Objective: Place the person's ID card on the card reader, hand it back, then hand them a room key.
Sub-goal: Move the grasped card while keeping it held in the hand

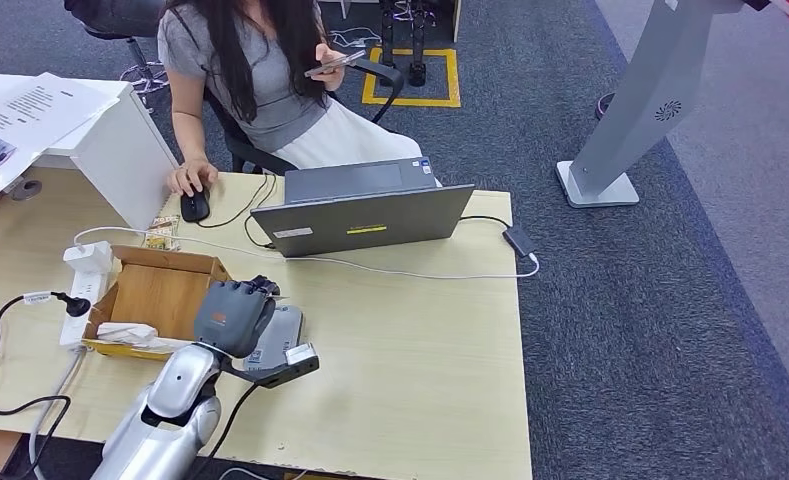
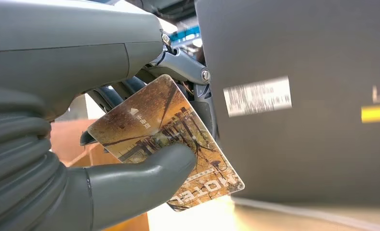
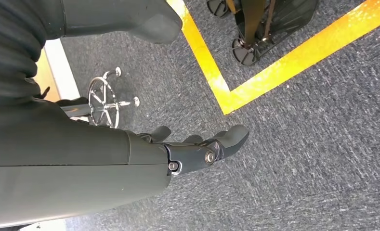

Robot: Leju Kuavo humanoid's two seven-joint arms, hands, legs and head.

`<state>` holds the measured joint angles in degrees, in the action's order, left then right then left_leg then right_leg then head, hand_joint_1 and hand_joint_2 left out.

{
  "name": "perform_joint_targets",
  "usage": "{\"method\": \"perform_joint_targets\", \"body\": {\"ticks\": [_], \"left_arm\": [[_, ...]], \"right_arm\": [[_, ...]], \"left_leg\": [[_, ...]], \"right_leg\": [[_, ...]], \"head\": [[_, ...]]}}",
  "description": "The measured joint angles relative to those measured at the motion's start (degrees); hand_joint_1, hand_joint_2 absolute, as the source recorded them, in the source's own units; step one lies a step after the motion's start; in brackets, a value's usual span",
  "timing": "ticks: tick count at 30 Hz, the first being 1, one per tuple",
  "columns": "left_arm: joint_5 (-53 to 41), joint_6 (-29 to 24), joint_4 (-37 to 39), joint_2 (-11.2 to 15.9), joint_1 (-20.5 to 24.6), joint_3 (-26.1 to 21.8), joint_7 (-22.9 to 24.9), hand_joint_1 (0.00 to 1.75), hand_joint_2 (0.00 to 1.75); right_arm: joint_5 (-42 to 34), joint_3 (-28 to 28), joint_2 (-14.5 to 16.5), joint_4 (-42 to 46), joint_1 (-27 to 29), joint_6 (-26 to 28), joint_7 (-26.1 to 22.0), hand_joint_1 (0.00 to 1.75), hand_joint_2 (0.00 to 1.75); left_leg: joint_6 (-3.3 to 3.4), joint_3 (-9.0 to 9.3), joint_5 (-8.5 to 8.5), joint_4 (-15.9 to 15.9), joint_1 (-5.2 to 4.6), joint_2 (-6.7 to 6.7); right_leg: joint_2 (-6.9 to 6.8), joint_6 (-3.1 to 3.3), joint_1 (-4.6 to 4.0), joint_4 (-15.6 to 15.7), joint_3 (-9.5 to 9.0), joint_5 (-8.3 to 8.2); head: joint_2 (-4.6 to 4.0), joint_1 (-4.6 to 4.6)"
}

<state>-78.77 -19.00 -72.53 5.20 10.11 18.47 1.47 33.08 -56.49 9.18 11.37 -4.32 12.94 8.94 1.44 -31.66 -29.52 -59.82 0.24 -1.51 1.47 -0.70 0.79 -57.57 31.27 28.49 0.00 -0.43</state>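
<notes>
Left hand (image 1: 234, 315): raised over the table (image 1: 410, 350), beside the cardboard box (image 1: 160, 290), just above the grey card reader (image 1: 280, 335).
Left fingers (image 2: 144, 178): thumb and fingers pinch a room key card (image 2: 166, 139), brown printed face, "HOTEL" lettering.
Card position: held near the laptop (image 1: 365, 215) back.
Right hand (image 3: 197, 149): hangs over the carpet floor (image 3: 313, 144); fingers apart, gripping nothing.
Person (image 1: 260, 70): seated behind the table, one hand on a mouse (image 1: 195, 205), the other holding a phone (image 1: 335, 63).

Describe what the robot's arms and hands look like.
The left arm is shiny silver with a black cable alongside. The left hand has a grey ribbed cover carrying a small reddish marking, a thick grey thumb and darker fingers with metal pins. The right hand looks the same: grey shell, dark fingers.
</notes>
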Motion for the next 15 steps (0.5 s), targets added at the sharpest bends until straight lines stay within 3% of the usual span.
{"method": "perform_joint_targets", "body": {"ticks": [6,15], "left_arm": [[-0.23,5.56,0.04,-0.19,-0.77,2.18,3.3,1.75,1.75],[1.39,9.39,1.03,-0.05,-0.76,3.32,4.39,1.75,1.75]], "right_arm": [[-0.21,-0.91,0.0,0.0,0.01,0.17,-0.1,0.0,1.75],[-0.2,-1.27,0.0,0.0,0.01,0.04,-0.31,0.0,1.75]], "left_leg": [[0.0,0.01,0.0,0.0,0.0,0.0],[0.0,0.02,0.0,0.0,0.0,-0.01]], "right_leg": [[-0.01,-0.01,0.0,0.0,0.0,-0.01],[-0.01,-0.01,0.0,0.0,-0.01,-0.01]], "head": [[0.0,-0.01],[0.0,-0.01]]}}
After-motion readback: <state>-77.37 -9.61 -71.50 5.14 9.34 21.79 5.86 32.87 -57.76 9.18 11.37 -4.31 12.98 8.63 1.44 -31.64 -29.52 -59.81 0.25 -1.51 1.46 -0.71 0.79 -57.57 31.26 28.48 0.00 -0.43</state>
